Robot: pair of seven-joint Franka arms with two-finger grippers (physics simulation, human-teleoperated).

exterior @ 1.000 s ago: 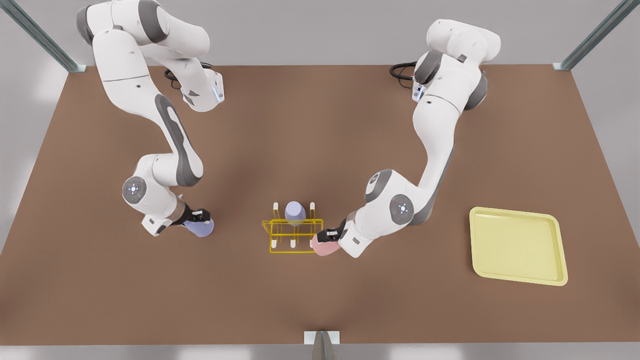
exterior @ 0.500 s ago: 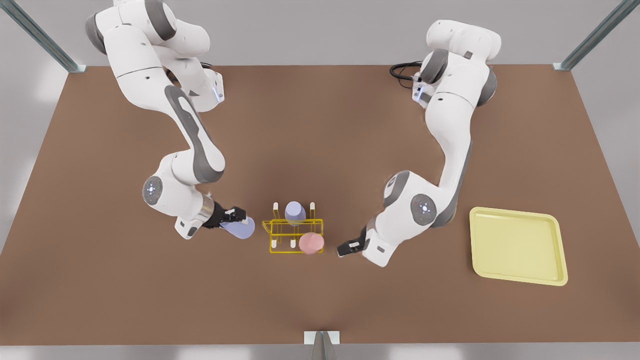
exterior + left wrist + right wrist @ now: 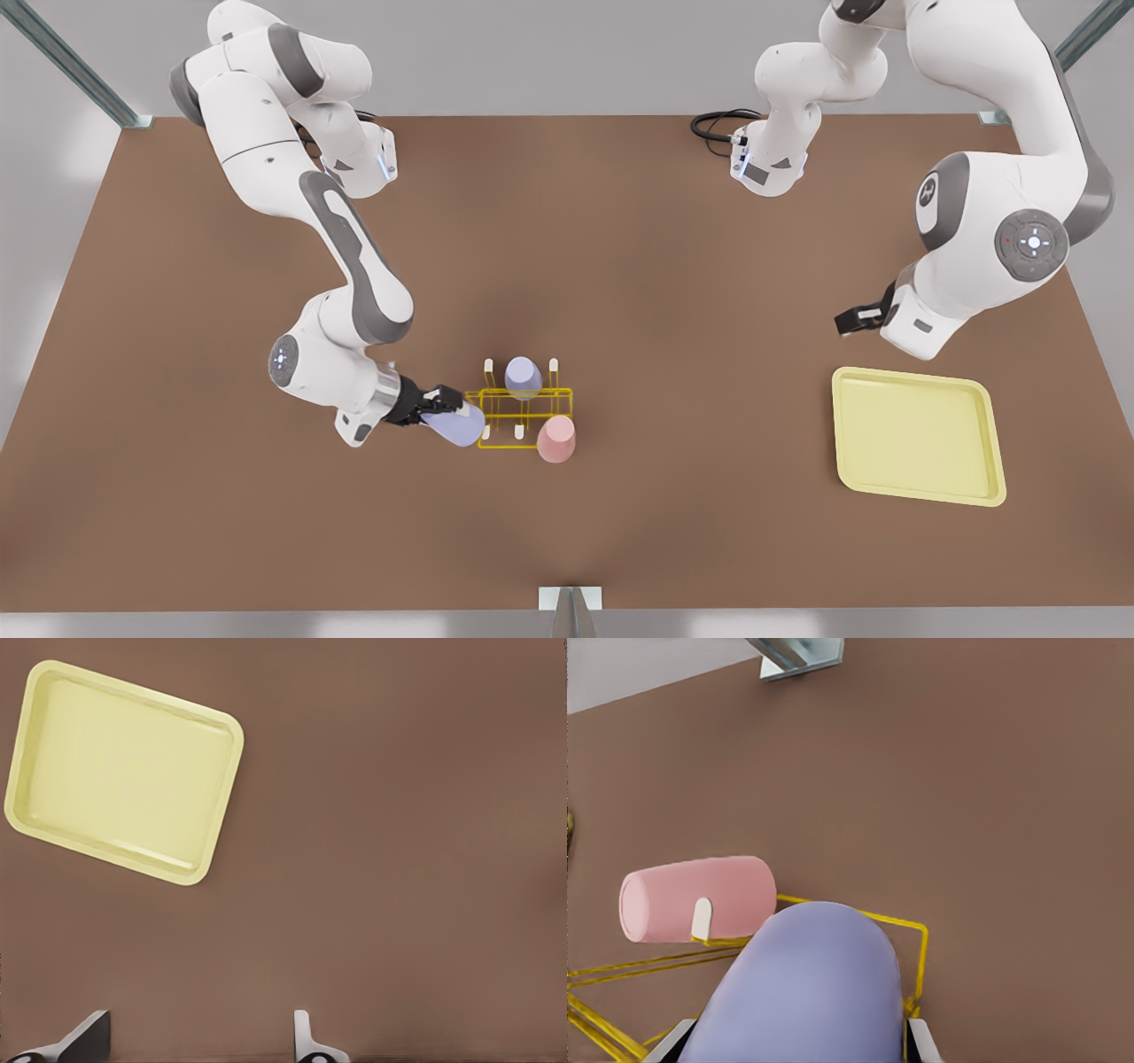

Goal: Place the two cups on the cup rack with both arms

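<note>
Right hand [image 3: 440, 409] grips lavender cup [image 3: 456, 427] at rack [image 3: 524, 416] corner; may miss peg; left hand [image 3: 852, 321] open above tabletop [image 3: 620, 266]

Lavender cup's [image 3: 802, 988] base and right gripper [image 3: 799, 1047] cut off by frame edge.

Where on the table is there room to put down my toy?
The brown table lies bare between the yellow wire rack and the flat pale-yellow tray, whose inside is free too. The rack is crowded: a pink cup, a lavender cup, and the right gripper bringing another lavender cup.
</note>
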